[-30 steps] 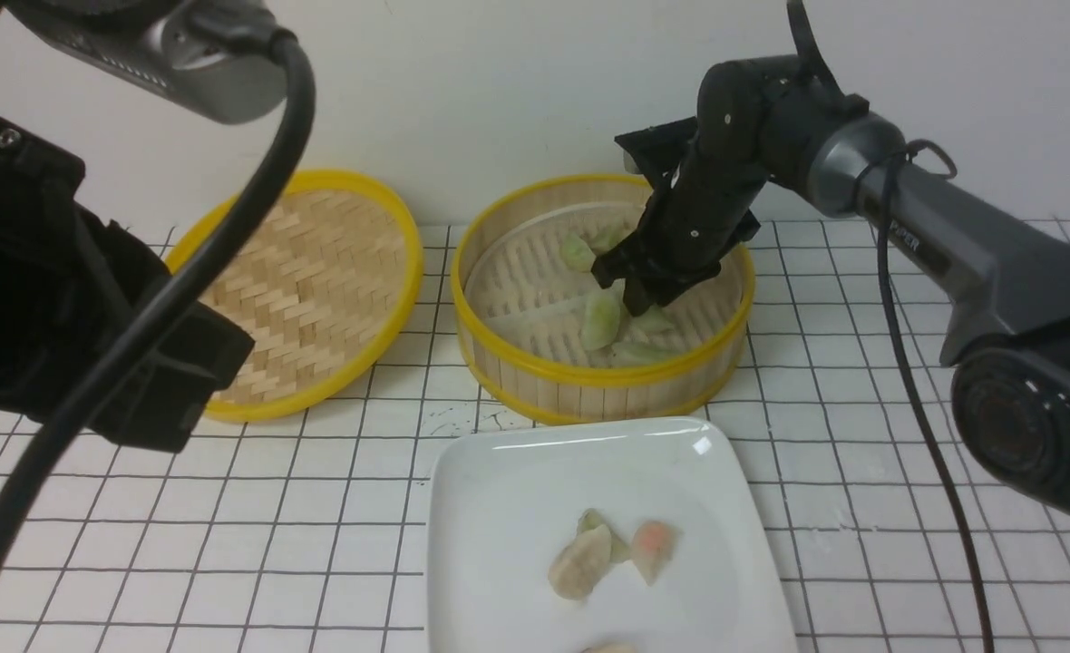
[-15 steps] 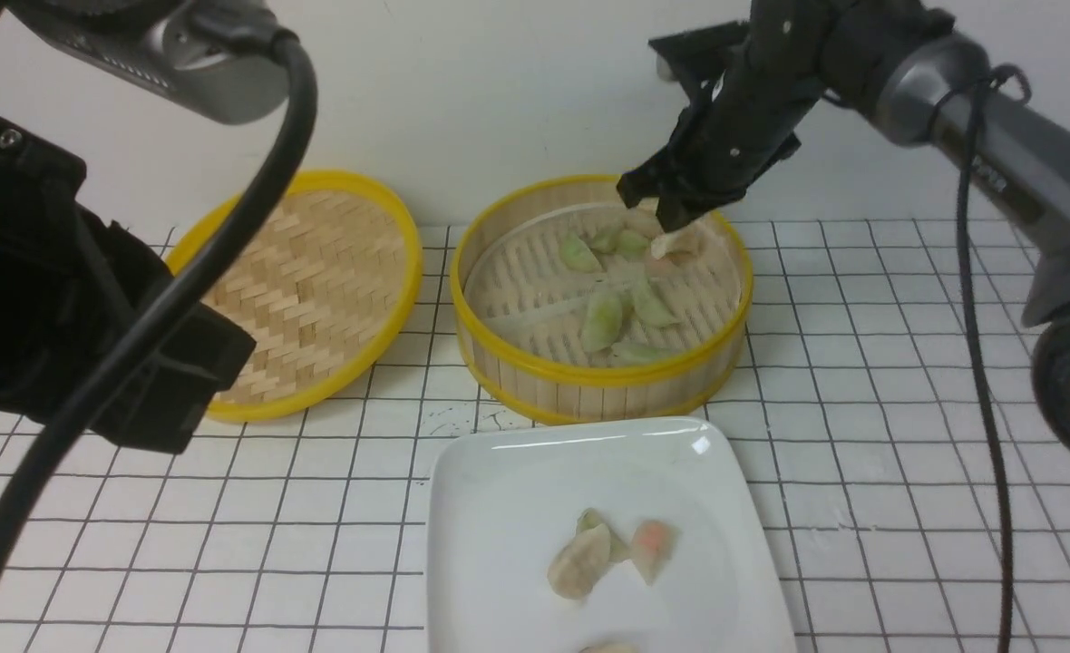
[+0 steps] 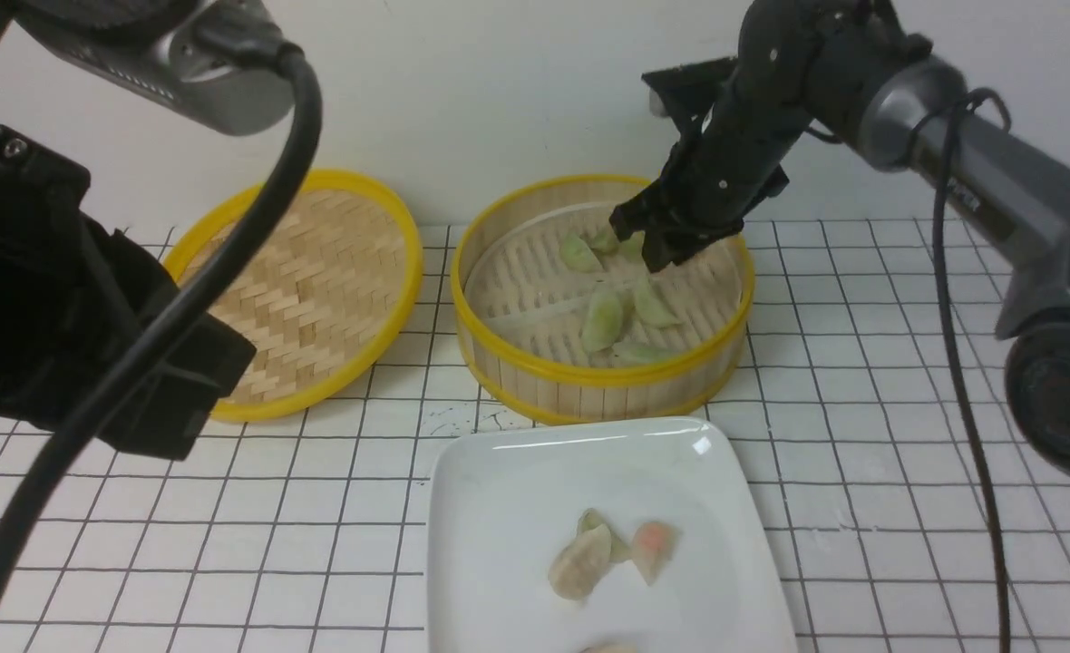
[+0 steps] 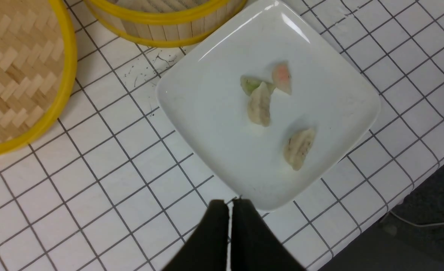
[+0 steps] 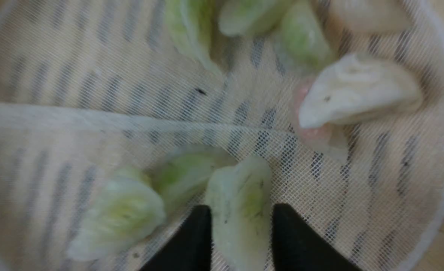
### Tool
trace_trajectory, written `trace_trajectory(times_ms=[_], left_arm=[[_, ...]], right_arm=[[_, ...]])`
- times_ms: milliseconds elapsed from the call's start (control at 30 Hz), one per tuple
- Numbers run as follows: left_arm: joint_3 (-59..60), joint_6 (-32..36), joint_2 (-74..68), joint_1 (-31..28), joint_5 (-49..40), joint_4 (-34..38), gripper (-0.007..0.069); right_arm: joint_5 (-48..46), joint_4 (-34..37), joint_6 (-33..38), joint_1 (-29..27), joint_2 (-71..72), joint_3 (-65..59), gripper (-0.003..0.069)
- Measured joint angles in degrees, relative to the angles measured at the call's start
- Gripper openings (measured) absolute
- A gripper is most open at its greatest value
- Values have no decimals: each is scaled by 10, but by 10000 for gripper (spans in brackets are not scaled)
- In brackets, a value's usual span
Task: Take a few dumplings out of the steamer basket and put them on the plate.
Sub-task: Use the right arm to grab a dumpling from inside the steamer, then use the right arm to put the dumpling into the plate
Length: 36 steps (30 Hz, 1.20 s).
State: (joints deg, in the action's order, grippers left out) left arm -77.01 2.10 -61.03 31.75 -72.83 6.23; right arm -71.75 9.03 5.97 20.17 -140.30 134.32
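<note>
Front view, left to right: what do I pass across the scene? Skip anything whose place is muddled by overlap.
In order: left arm → woven lid → steamer basket → right forearm. The plate sits in front of the basket, so it is left out.

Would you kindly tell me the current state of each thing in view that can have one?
steamer basket: uncovered, dumplings inside.
lid: off, lying beside the basket.
plate: holds four more dumplings.
left gripper: shut, holding nothing.
right gripper: open, jaws either side of a green dumpling in the basket.
</note>
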Motion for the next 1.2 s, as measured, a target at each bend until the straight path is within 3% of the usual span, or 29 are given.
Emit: trace_trajectory(times_ms=[33,167,300,367,467,767,900,1033,1200], left_arm=[[1,0,0,0,0,0,-6],[3,0,0,0,0,0,-6],[3,0,0,0,0,0,-6],[3,0,0,0,0,1,-6],[3,0,0,0,0,1,-6],[3,0,0,0,0,1,-6],[3,0,0,0,0,1,-6],[3,0,0,0,0,1,-6],[3,0,0,0,0,2,-6]], right_arm=[[0,-1,0,0,-2,0,249],[1,-3,0,0,-36,0,399],[4,-4,0,0,-43,1,444],[4,-10,0,1,-44,1,404],[6,-21,0,1,-44,5,249],[3,-27,-15,1,23,-21,262],[7,-1,-14,1,131,-136,262],[7,63,-6,7,270,-327,262],[22,80,15,45,308,-481,262]])
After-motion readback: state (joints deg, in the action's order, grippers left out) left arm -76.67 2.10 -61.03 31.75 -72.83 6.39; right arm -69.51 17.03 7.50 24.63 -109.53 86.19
